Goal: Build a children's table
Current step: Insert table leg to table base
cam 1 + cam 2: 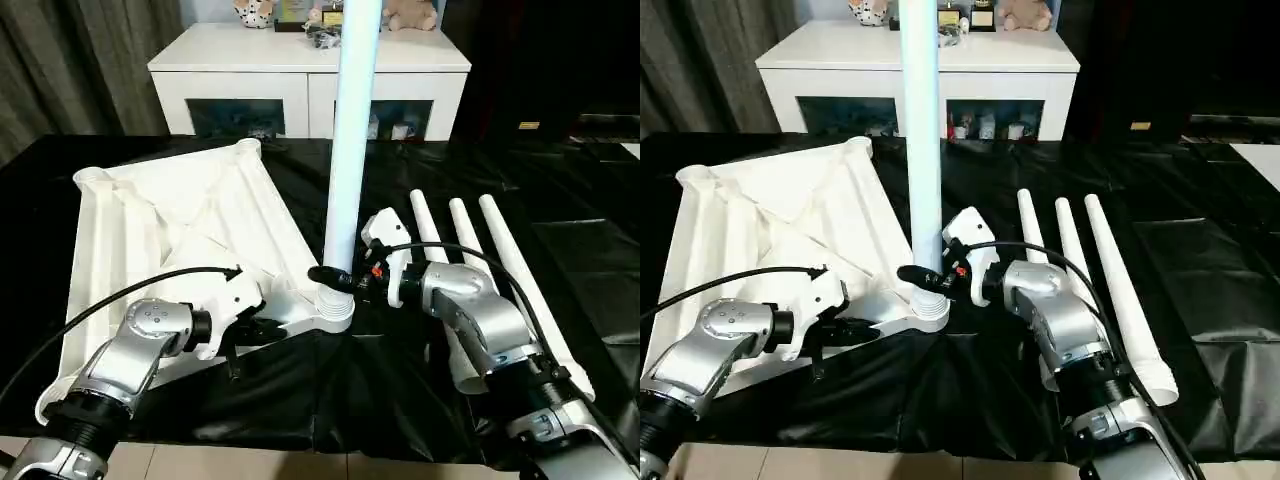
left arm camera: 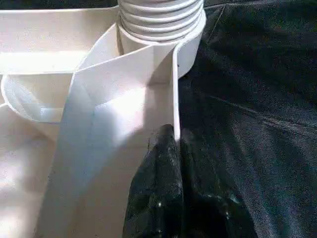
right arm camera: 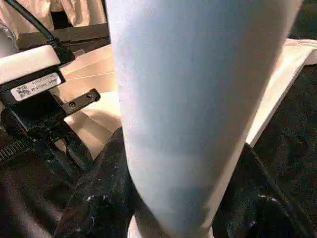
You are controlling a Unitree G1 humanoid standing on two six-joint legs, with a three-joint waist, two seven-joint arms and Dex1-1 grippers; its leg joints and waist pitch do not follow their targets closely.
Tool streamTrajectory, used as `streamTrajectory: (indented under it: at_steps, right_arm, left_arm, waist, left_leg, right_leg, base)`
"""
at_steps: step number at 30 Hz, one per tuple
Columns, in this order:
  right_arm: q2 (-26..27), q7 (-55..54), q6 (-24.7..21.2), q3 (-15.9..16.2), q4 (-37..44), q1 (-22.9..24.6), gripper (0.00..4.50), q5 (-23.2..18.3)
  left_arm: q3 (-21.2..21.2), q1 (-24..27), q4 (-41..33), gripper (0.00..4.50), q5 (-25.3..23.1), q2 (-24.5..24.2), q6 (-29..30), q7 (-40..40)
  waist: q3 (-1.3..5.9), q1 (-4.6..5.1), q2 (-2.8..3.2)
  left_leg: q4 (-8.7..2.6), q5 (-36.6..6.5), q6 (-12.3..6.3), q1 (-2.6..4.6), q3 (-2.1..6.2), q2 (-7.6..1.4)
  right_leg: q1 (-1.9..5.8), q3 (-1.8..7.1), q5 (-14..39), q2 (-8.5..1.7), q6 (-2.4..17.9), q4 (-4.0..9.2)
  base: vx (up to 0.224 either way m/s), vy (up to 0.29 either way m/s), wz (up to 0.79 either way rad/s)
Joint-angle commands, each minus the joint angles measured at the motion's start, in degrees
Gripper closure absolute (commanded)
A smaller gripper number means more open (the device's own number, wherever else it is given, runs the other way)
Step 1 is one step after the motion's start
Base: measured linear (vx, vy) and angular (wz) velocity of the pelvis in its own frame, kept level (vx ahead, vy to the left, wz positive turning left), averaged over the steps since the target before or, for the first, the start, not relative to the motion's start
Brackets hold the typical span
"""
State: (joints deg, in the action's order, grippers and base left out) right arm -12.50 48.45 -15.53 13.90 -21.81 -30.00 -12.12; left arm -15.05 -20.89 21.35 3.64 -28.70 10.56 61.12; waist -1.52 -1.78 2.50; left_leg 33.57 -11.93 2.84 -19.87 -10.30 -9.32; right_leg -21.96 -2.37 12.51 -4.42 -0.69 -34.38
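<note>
In the left eye view, a white tabletop (image 1: 180,230) lies upside down on a black sheet (image 1: 560,250) in the left half of the frame, with its ribs facing up. One white leg (image 1: 350,150) stands straight up near the middle of the frame, and its foot sits in the round corner hole (image 1: 325,312) at the lower middle. Three more legs (image 1: 500,270) lie side by side on the right, well apart from the tabletop. The left gripper (image 1: 268,325) is at the lower left, and its fingers are pinched tight on the thin edge of the tabletop, just beside the corner hole. The right gripper (image 1: 335,278) reaches in from the right, with its black fingers on both sides of the standing leg, low down near the hole. A white cabinet (image 1: 310,70) stands at the top. In the right eye view, the same leg (image 1: 922,150) stands left of the middle, and the right gripper (image 1: 925,275) wraps around its lower end. In the left wrist view, the black fingers (image 2: 163,198) squeeze the thin white edge (image 2: 174,99) in the middle of the frame, and the ribbed end of the leg (image 2: 161,20) sits in the hole at the top. In the right wrist view, the leg (image 3: 193,99) stands between the two black fingers (image 3: 104,198), which are closed on it and hug it on both sides.
</note>
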Motion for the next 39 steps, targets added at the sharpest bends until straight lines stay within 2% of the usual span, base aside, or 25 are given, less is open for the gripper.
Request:
streamTrajectory:
  at_steps: [1,3,10,11,12,14,15,16,17,18,19,20,21,22,23,24,25,26,27,28,29,30,33,36,39]
  right_arm:
    - [-0.76,-1.73,-4.29,3.22,-8.22,4.69,2.68,4.58]
    - [-0.25,-2.78,-3.94,2.58,-8.41,4.57,2.68,4.51]
    - [1.74,-7.63,-2.79,0.00,-10.32,2.78,2.68,4.27]
    - [3.74,-14.16,-2.51,-2.21,-13.62,0.86,2.68,4.77]
    - [3.92,-14.78,-2.51,-2.41,-13.96,0.68,2.68,4.80]
    - [7.04,-26.61,-2.24,-5.86,-20.82,-2.88,2.68,5.51]
    - [7.09,-26.78,-2.23,-5.90,-20.93,-2.94,2.68,5.52]
    - [8.12,-29.90,-1.97,-6.61,-23.15,-4.18,2.68,5.69]
    - [8.82,-32.03,-1.74,-7.05,-24.64,-5.03,2.68,5.75]
    - [9.72,-33.98,-1.61,-7.72,-26.37,-6.03,2.68,5.47]
    - [10.48,-35.84,-1.27,-8.24,-27.91,-6.94,2.68,5.35]
    - [11.53,-39.15,0.17,-8.24,-30.50,-8.53,2.68,6.12]
    - [12.25,-40.85,0.73,-8.80,-32.10,-9.44,2.68,6.07]
    - [12.35,-41.07,0.79,-8.89,-32.31,-9.56,2.68,6.05]
    - [12.95,-42.94,1.01,-9.68,-33.70,-10.32,2.68,5.78]
    - [13.68,-44.80,1.19,-10.51,-35.18,-11.15,2.68,5.34]
    - [14.32,-46.41,1.65,-11.26,-36.82,-12.02,2.68,5.20]
    - [14.92,-48.14,2.33,-11.76,-38.34,-12.90,2.68,5.24]
    - [15.33,-49.16,2.84,-12.09,-39.41,-13.56,2.68,5.32]
    - [15.61,-49.85,3.22,-12.31,-40.15,-14.01,2.68,5.42]
    - [15.79,-50.21,3.41,-12.44,-40.57,-14.30,2.68,5.51]
    - [16.04,-50.34,3.58,-12.64,-41.08,-14.63,2.68,5.55]
    - [16.71,-50.28,4.91,-13.07,-42.89,-15.76,2.68,6.22]
    - [17.14,-49.71,6.58,-13.72,-43.88,-16.41,2.68,6.32]
    - [17.67,-46.94,9.24,-14.85,-44.48,-17.51,2.68,5.24]
  left_arm:
    - [0.57,-0.35,0.01,4.50,0.26,-0.02,-0.27,0.16]
    - [0.60,-0.49,0.17,4.50,0.27,-0.04,-0.31,0.20]
    - [1.21,-1.73,1.45,4.50,-0.26,0.69,-0.29,-1.99]
    - [1.56,-3.30,3.76,4.50,-2.47,2.18,1.70,-7.69]
    - [1.63,-3.44,3.91,4.50,-2.57,2.38,2.00,-8.20]
    - [2.70,-5.99,5.64,4.50,-4.71,6.53,8.52,-18.03]
    - [2.71,-6.03,5.65,4.50,-4.75,6.61,8.64,-18.19]
    - [3.18,-6.83,5.59,4.50,-5.18,8.58,11.72,-21.65]
    - [3.61,-7.39,5.49,4.50,-5.33,10.18,14.03,-24.13]
    - [4.19,-8.08,5.48,4.50,-5.44,12.20,16.35,-27.04]
    - [4.43,-8.76,5.58,4.50,-5.66,14.03,18.29,-29.34]
    - [3.89,-9.98,6.38,4.50,-6.79,16.97,19.81,-33.10]
    - [3.63,-10.70,7.14,4.50,-7.45,18.51,20.07,-35.15]
    - [3.60,-10.80,7.24,4.50,-7.53,18.70,20.09,-35.41]
    - [3.26,-11.40,7.87,4.50,-8.00,19.98,20.13,-36.78]
    - [3.26,-12.25,8.39,4.50,-8.08,21.84,20.44,-38.52]
    - [3.36,-12.89,8.66,4.50,-8.22,23.28,21.04,-39.98]
    - [3.59,-13.52,8.76,4.50,-8.07,24.64,21.47,-41.26]
    - [3.83,-13.84,8.67,4.50,-7.98,25.30,21.85,-42.14]
    - [3.98,-13.97,8.53,4.50,-7.93,25.63,22.11,-42.69]
    - [4.01,-14.01,8.38,4.50,-7.89,25.74,22.40,-42.88]
    - [4.04,-13.90,8.04,4.50,-7.95,25.54,22.90,-42.91]
    - [3.77,-13.02,7.47,4.50,-8.43,23.58,22.87,-41.66]
    - [3.43,-12.49,7.23,4.50,-8.63,22.61,22.25,-41.01]
    - [3.31,-11.77,6.66,4.50,-8.61,21.85,22.24,-40.42]
  waist:
    - [0.71,0.17,0.22]
    - [0.66,0.18,0.49]
    - [0.46,0.63,0.49]
    - [0.31,1.00,0.44]
    - [0.22,1.18,0.67]
    - [0.09,1.59,0.80]
    - [-0.19,2.03,1.15]
    - [-0.19,2.25,1.27]
    - [-0.45,2.76,1.51]
    - [-0.07,1.49,1.91]
    - [-0.07,-2.28,1.76]
    - [0.70,-1.18,-2.68]
    - [1.39,-0.99,-3.83]
    - [0.49,-1.29,-2.69]
    - [0.19,-1.84,-2.73]
    - [2.02,-2.78,-1.27]
    - [1.28,-1.72,-1.49]
    - [1.16,-1.53,-1.40]
    - [0.40,-1.25,-0.74]
    - [0.85,-0.92,-1.29]
    - [0.97,-0.93,-1.30]
    - [1.14,-0.81,-1.42]
    - [1.43,-0.95,-1.64]
    - [1.24,-0.71,-1.71]
    - [1.51,-0.53,-1.75]
  left_leg:
    - [-6.16,-31.89,3.39,0.87,2.69,-3.83]
    - [-6.20,-32.62,3.54,0.96,2.74,-3.81]
    - [-6.56,-35.00,3.78,1.08,3.09,-3.64]
    - [-6.71,-36.15,3.91,1.27,3.18,-3.60]
    - [-6.72,-36.88,4.09,1.50,3.34,-3.47]
    - [-6.76,-39.30,4.45,2.01,3.63,-3.31]
    - [-6.83,-41.96,4.68,2.70,3.79,-3.29]
    - [-7.05,-43.44,4.59,2.87,3.89,-3.27]
    - [-8.65,-46.89,4.43,1.97,4.00,-3.88]
    - [-12.61,-49.95,4.31,-1.53,3.40,-5.76]
    - [-15.84,-51.45,3.48,-3.71,-0.51,-5.88]
    - [-9.79,-37.72,4.99,2.70,-1.48,-3.21]
    - [-0.71,-25.30,3.16,6.08,0.24,-1.54]
    - [2.96,-15.88,0.50,5.57,1.48,-1.27]
    - [0.52,-2.46,-1.42,-2.64,4.21,-1.68]
    - [-4.59,1.89,2.17,-1.44,3.92,-3.33]
    - [-5.22,-10.41,3.76,0.54,3.05,-3.80]
    - [-5.54,-16.97,4.38,0.92,2.77,-3.74]
    - [-5.35,-29.06,5.74,2.53,1.94,-3.20]
    - [-5.12,-30.80,5.20,2.79,1.96,-2.75]
    - [-6.02,-30.37,4.42,1.60,2.52,-3.00]
    - [-6.53,-28.50,4.22,0.82,2.75,-3.16]
    - [-6.66,-22.72,3.45,0.31,2.36,-3.36]
    - [-6.68,-23.13,3.61,0.07,2.10,-3.37]
    - [-6.60,-22.59,3.48,-0.06,2.09,-3.38]
  right_leg:
    - [-0.60,3.00,32.39,-4.36,6.81,6.32]
    - [-0.73,2.99,32.98,-4.34,6.54,6.40]
    - [-0.78,2.53,36.11,-4.33,5.03,7.04]
    - [-0.78,2.18,37.67,-4.27,4.29,7.31]
    - [-0.84,1.81,38.39,-4.20,4.16,7.40]
    - [-0.83,0.82,39.69,-3.99,3.18,7.99]
    - [-1.05,-0.29,39.08,-3.58,3.07,8.49]
    - [-0.67,-1.12,37.82,-3.20,2.77,8.67]
    - [0.97,-2.56,33.19,-2.56,2.88,7.55]
    - [5.62,-2.26,19.96,-1.97,4.58,-0.35]
    - [6.18,-2.30,9.70,-0.81,4.72,-5.05]
    - [0.04,1.38,29.75,-3.12,3.39,1.25]
    - [-4.22,2.28,43.76,-7.03,3.67,7.86]
    - [-4.09,4.28,53.82,-11.17,4.05,11.13]
    - [3.12,4.06,50.10,-11.12,4.65,7.93]
    - [3.08,1.40,24.29,-5.64,6.28,4.36]
    - [0.71,0.89,13.83,-2.73,8.05,3.42]
    - [0.51,1.33,14.88,-3.07,9.25,3.53]
    - [-1.47,1.91,23.14,-3.06,10.01,5.20]
    - [-1.15,1.77,25.61,-3.02,9.28,5.45]
    - [-0.23,1.93,27.84,-3.57,6.74,5.86]
    - [0.56,1.76,25.95,-3.65,5.68,5.90]
    - [0.88,1.97,19.32,-3.71,6.48,5.56]
    - [0.69,2.03,20.95,-3.81,7.14,5.75]
    - [0.81,2.07,20.81,-3.95,7.01,5.77]
  base:
    - [0.000,0.000,0.00]
    - [0.000,0.000,0.00]
    - [0.000,0.000,0.00]
    - [0.000,0.000,0.00]
    - [0.000,0.000,0.00]
    - [-0.081,0.025,-0.13]
    - [-0.076,0.021,-0.09]
    - [-0.070,0.030,-0.09]
    - [-0.096,0.028,-0.05]
    - [-0.096,0.028,-0.05]
    - [-0.099,-0.025,0.19]
    - [0.031,-0.117,0.24]
    - [0.031,-0.117,0.24]
    - [0.082,-0.076,-0.28]
    - [0.055,0.054,-0.39]
    - [0.055,0.054,-0.39]
    - [0.000,0.000,0.00]
    - [-0.065,-0.037,0.28]
    - [-0.065,-0.037,0.28]
    - [-0.041,-0.029,0.21]
    - [0.000,0.000,0.00]
    - [0.000,0.000,0.00]
    - [0.000,0.000,0.00]
    - [0.000,0.000,0.00]
    - [0.000,0.000,0.00]
